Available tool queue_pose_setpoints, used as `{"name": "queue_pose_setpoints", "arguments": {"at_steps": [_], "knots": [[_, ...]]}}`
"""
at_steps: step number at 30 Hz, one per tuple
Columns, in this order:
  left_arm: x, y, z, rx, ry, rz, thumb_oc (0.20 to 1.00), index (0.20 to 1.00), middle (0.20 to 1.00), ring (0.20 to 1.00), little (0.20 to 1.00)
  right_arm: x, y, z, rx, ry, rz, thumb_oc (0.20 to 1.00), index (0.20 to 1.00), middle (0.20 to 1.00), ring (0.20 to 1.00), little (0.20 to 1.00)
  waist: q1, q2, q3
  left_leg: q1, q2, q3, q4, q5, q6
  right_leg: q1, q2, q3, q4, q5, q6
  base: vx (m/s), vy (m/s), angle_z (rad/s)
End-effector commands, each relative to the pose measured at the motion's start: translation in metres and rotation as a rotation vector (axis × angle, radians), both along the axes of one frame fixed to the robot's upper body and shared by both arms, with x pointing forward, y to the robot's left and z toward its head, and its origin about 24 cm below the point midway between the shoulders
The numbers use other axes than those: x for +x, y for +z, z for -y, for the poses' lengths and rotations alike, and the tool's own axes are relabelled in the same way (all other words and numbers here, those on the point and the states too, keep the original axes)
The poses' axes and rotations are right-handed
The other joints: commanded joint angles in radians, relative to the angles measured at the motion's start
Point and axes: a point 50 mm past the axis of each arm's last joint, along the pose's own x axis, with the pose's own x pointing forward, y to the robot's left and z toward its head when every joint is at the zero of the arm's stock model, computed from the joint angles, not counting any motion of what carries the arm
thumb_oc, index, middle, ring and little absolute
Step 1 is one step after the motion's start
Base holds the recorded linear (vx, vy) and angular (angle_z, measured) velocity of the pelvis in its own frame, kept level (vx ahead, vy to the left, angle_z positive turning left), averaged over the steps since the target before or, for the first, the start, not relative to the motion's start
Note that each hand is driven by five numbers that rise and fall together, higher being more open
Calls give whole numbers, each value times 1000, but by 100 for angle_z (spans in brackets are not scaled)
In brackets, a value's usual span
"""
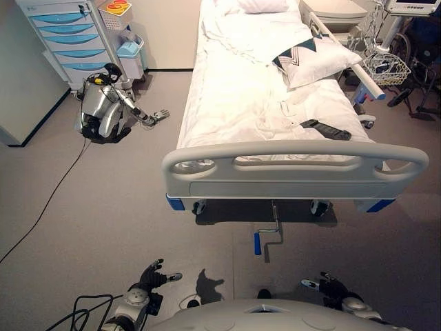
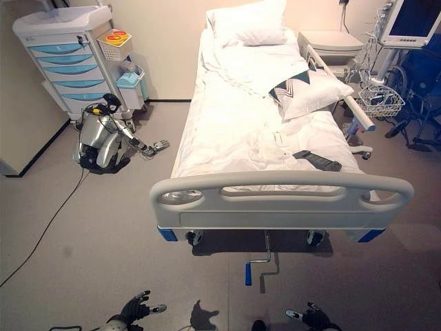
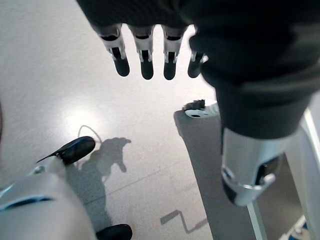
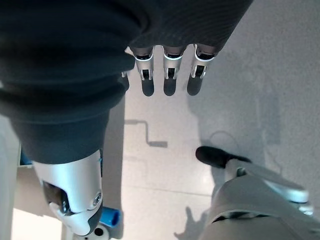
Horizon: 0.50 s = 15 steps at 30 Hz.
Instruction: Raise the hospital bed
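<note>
The hospital bed [image 1: 241,96] with white sheets stands straight ahead, its grey-white footboard [image 1: 296,165] toward me. Under the foot end a metal crank [image 1: 275,224] sticks out low over the floor, ending in a blue handle [image 1: 258,243]. My left hand [image 1: 153,276] hangs low at the near left, about a forearm's length short of the handle, with straight fingers [image 3: 145,55] and nothing in it. On the near right my right hand [image 1: 329,286] is likewise open, its fingers [image 4: 170,75] straight over bare floor. Neither hand touches the crank or bed.
Another humanoid robot [image 1: 103,110] sits on the floor left of the bed, before a cart with blue drawers [image 1: 65,34]. A black remote [image 1: 325,129] and pillows [image 1: 313,61] lie on the bed. A wire basket [image 1: 386,67] and equipment crowd the right side.
</note>
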Motion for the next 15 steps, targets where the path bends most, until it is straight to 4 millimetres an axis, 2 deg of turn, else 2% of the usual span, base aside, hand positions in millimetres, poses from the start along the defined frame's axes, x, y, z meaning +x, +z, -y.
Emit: {"name": "queue_pose_setpoints", "arguments": {"at_steps": [1,10,13,15], "knots": [[13,5,-12,36,34,17,1000,1000,1000,1000,1000,9,-3,-12,16,36,-15,1000,1000,1000,1000,1000,25,-48,5,25,4,35,18,19,-3,13,-84,20,64,-31,116,0,0,0],[4,1,-10,19,69,-15,1000,1000,1000,1000,1000,-3,-7,-14,22,15,-56,1000,1000,1000,1000,1000,25,-54,-7,39,0,34,14,13,-1,27,-84,16,58,-30,118,10,3,0],[9,2,-9,13,72,3,1000,1000,1000,1000,1000,3,-6,-16,30,20,-40,1000,1000,1000,1000,1000,23,-54,1,32,1,29,18,13,0,19,-86,19,68,-33,117,0,0,0],[20,6,-8,-2,80,52,1000,1000,1000,1000,1000,16,-2,-17,43,13,11,1000,1000,1000,1000,1000,22,-55,17,20,1,25,23,14,2,1,-86,24,83,-37,115,-26,0,0]]}}
